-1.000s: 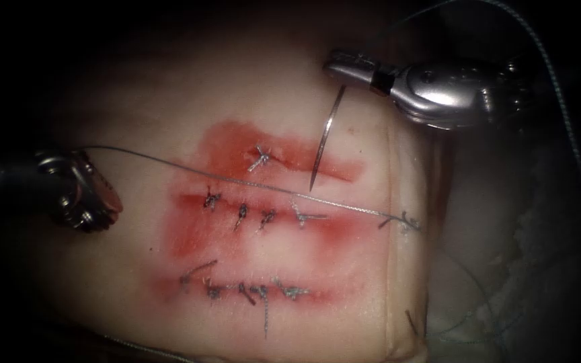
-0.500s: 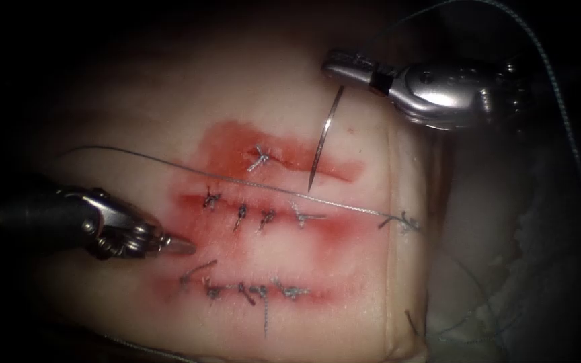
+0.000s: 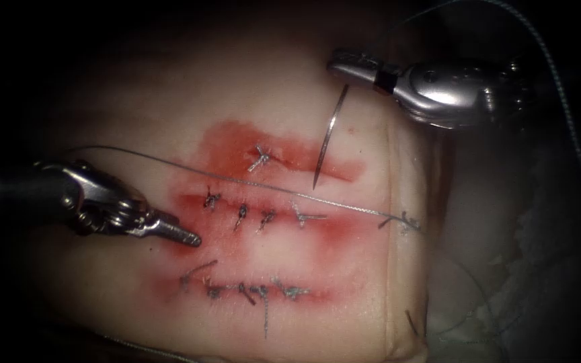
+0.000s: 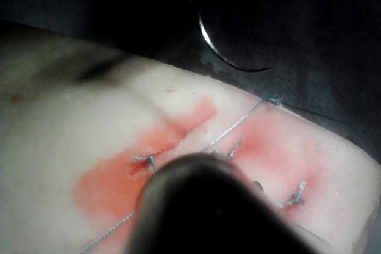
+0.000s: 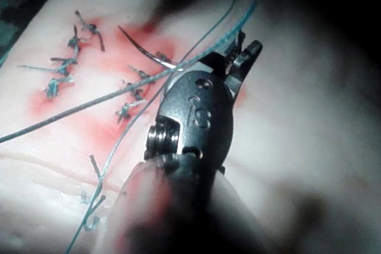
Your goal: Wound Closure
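Hanging point-down over the tissue (image 3: 136, 121), your needle (image 3: 327, 138) is clear of the flesh, with its tip just above the right end of the far cut (image 3: 277, 158). Your right gripper (image 3: 351, 64) is clamped on the needle near its blunt end, over the far right part of the tissue; the curve shows free in the air in the left wrist view (image 4: 223, 57), and the right wrist view shows it too (image 5: 143, 49).

From there, the thread (image 3: 270, 190) runs in a long line across the tissue, from the left side over the stained area to the right edge, passing just under the needle's tip. One stitch sits on the far cut, and rows of knotted stitches (image 3: 250, 215) lie along the middle cut and the near cut (image 3: 250, 290). Red fluid (image 3: 230, 144) stains all three bands.

Your left gripper (image 3: 186, 235) is on the left, its jaws together and holding nothing, with the tip at the left end of the middle cut.
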Controlling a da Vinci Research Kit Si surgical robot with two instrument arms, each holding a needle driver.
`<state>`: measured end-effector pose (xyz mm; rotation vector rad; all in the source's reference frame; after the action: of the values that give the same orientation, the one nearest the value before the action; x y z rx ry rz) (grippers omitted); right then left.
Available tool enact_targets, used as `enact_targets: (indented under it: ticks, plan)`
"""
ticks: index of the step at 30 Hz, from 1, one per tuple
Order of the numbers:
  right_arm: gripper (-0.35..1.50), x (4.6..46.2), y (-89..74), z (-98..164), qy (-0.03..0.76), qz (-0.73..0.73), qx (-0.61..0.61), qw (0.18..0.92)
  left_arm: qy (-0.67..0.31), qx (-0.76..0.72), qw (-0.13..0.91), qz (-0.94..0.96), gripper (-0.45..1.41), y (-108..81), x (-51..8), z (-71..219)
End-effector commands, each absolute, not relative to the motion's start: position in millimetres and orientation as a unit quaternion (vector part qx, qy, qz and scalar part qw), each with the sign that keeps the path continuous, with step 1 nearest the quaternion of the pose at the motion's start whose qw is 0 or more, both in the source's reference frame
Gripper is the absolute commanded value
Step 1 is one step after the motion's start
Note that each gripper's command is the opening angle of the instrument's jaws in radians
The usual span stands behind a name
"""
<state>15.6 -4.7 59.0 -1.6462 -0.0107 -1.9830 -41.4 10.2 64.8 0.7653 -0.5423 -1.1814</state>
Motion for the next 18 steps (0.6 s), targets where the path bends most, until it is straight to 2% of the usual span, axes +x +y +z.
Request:
enact_targets:
  ticks: [1, 11, 15, 18]
  plan:
    - [-0.35, 16.5, -4.8, 59.6, -0.005, -0.738, -0.615, 0.277, -0.251, 0.346, 0.725, -0.540, 0.79, 10.8, -42.0, 65.5]
    - [-0.35, 16.8, -5.0, 59.7, -0.006, -0.738, -0.615, 0.277, -0.234, 0.342, 0.724, -0.552, 0.71, 11.3, -41.2, 68.6]
    - [-0.35, 16.9, -5.2, 59.5, -0.006, -0.738, -0.615, 0.277, -0.227, 0.397, 0.707, -0.539, 0.61, 11.3, -41.2, 68.6]
    - [-0.35, 16.9, -5.1, 59.4, -0.005, -0.738, -0.615, 0.277, -0.229, 0.413, 0.700, -0.536, 0.61, 11.4, -41.2, 68.7]
